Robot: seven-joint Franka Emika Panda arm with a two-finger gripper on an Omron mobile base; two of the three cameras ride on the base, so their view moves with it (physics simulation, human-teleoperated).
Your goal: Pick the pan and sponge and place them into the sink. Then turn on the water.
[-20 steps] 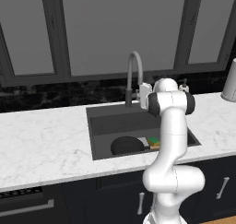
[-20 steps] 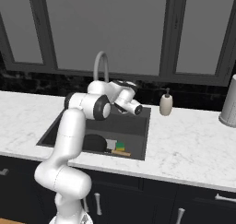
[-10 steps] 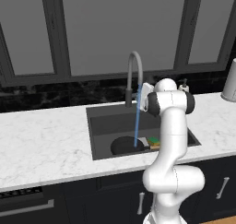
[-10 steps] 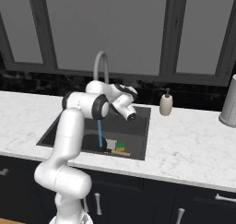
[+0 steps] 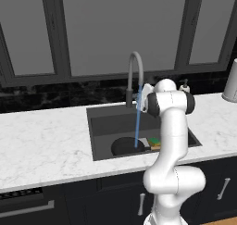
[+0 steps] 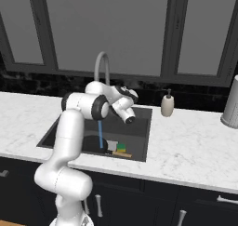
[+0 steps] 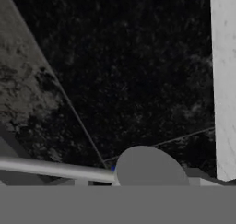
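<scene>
The black pan (image 5: pixel 126 146) lies on the floor of the dark sink (image 5: pixel 99 127), its wooden handle (image 6: pixel 122 154) pointing right. The green-topped sponge (image 5: pixel 154 141) rests beside it, also seen in the right base view as the sponge (image 6: pixel 121 147). A thin blue stream of water (image 5: pixel 137 120) falls from the arched grey faucet (image 5: pixel 134 64) onto the pan. My gripper (image 6: pixel 129 120) hangs over the back right of the sink (image 6: pixel 142 141), right of the faucet (image 6: pixel 101 64), pointing forward at the backsplash. Nothing is in it. The fingers are too small to show how far apart they stand.
A soap dispenser (image 6: pixel 167 104) stands on the marble counter behind the sink's right corner. A metal canister (image 6: pixel 231 104) is at the far right. In the hand view a grey round faucet base (image 7: pixel 150 168) with a bar sits before the dark backsplash.
Water has started to run from the faucet; one second ago there was none. My hand has barely moved and is still beside the faucet.
</scene>
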